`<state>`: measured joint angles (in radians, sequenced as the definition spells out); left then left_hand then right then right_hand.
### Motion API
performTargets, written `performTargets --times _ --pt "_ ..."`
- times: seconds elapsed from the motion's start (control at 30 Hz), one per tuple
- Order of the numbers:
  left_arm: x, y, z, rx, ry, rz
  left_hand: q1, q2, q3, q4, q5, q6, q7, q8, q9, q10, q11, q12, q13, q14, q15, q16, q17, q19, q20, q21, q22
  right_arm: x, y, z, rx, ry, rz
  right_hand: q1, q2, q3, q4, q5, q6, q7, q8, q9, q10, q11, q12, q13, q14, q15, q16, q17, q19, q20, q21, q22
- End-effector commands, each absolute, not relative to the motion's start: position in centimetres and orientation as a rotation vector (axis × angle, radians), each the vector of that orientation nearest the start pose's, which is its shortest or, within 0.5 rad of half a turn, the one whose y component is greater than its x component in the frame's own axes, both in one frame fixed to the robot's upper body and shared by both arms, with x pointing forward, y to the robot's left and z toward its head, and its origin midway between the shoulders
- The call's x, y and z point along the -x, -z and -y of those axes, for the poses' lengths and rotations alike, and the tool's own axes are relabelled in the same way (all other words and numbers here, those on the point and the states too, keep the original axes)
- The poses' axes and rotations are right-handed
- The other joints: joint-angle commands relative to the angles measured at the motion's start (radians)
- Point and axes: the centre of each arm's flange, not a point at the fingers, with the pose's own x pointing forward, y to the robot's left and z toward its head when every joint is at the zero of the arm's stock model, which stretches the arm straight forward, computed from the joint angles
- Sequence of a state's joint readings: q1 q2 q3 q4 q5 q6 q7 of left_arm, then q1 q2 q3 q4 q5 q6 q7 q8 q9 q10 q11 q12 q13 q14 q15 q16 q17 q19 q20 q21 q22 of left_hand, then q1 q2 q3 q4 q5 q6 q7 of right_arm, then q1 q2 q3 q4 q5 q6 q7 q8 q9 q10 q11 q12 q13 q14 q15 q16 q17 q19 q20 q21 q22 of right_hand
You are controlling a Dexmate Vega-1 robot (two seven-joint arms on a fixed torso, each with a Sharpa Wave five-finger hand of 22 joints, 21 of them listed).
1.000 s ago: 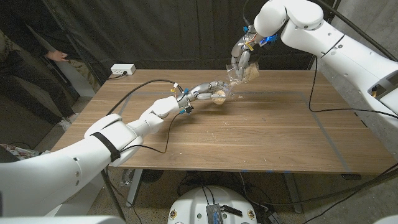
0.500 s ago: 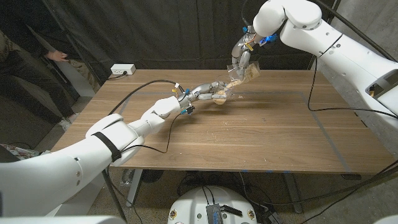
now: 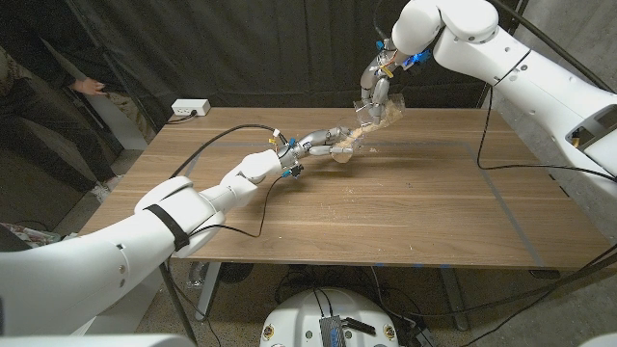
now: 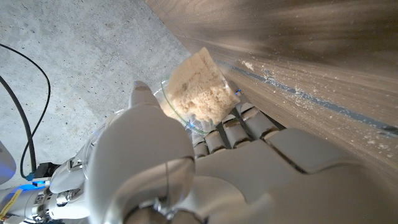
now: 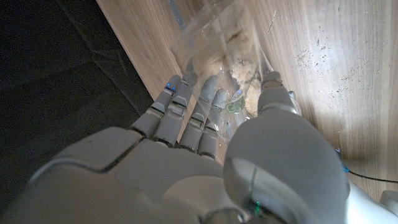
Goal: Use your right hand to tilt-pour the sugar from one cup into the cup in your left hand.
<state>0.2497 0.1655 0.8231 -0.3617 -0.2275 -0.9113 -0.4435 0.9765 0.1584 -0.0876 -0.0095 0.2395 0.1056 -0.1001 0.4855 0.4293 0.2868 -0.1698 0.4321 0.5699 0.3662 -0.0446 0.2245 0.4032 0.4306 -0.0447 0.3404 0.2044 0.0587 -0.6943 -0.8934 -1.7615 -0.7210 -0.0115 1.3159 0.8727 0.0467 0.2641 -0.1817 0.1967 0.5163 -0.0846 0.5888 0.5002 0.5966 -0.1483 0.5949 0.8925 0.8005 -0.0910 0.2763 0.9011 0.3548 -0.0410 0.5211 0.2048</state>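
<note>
Pouring position, upper centre of the head frame.
My right hand [image 3: 374, 93] grips the tilted clear cup [image 3: 383, 116] above the sugar-filled cup [image 3: 341, 147] clamped in my left hand [image 3: 313, 143].

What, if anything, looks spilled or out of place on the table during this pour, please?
Loose sugar grains lie scattered on the wooden table beside the cup that the left hand holds, so some has spilled. Nothing else stands out.
</note>
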Motion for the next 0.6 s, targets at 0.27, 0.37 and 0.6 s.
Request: performTargets --times 0.27,0.37,0.6 --pt "-68.57 -1.45 -10.30 -0.712 0.771 0.782 -0.007 -0.006 0.002 0.009 -0.007 0.023 -0.004 0.007 0.005 0.015 -0.013 -0.003 0.004 0.022 -0.114 0.011 -0.004 0.015 -0.035 0.010 0.003 -52.47 -24.33 12.79 2.296 -0.440 0.062 0.005 0.024 0.043 0.035 -0.004 0.117 -0.121 0.007 0.009 -0.003 0.010 -0.003 0.009 0.006 -0.146 0.004 0.012 -0.002 -0.033 -0.005 0.002" --pt "-68.59 -1.42 -10.24 -0.711 0.772 0.780 -0.005 -0.007 0.004 0.009 -0.008 -0.001 -0.003 -0.005 0.006 -0.003 -0.007 -0.014 0.005 0.001 -0.112 0.003 -0.007 0.011 -0.035 0.009 0.002 -52.46 -24.32 12.76 2.300 -0.442 0.058 0.006 0.024 0.042 0.034 -0.005 0.117 -0.121 0.006 0.009 0.001 0.002 -0.005 0.006 0.005 -0.146 0.004 0.015 -0.003 -0.033 -0.006 0.002" --pt "-68.63 -1.36 -10.00 -0.710 0.773 0.776 -0.009 -0.010 0.003 0.012 -0.011 0.027 -0.007 0.002 0.008 0.019 -0.016 -0.011 0.008 0.025 -0.115 0.013 -0.011 0.017 -0.035 0.013 0.002 -52.37 -24.30 12.79 2.307 -0.447 0.046 0.010 0.023 0.043 0.032 -0.006 0.118 -0.121 0.007 0.012 -0.001 0.004 -0.005 0.009 0.004 -0.146 0.005 0.019 -0.003 -0.034 -0.007 0.002"
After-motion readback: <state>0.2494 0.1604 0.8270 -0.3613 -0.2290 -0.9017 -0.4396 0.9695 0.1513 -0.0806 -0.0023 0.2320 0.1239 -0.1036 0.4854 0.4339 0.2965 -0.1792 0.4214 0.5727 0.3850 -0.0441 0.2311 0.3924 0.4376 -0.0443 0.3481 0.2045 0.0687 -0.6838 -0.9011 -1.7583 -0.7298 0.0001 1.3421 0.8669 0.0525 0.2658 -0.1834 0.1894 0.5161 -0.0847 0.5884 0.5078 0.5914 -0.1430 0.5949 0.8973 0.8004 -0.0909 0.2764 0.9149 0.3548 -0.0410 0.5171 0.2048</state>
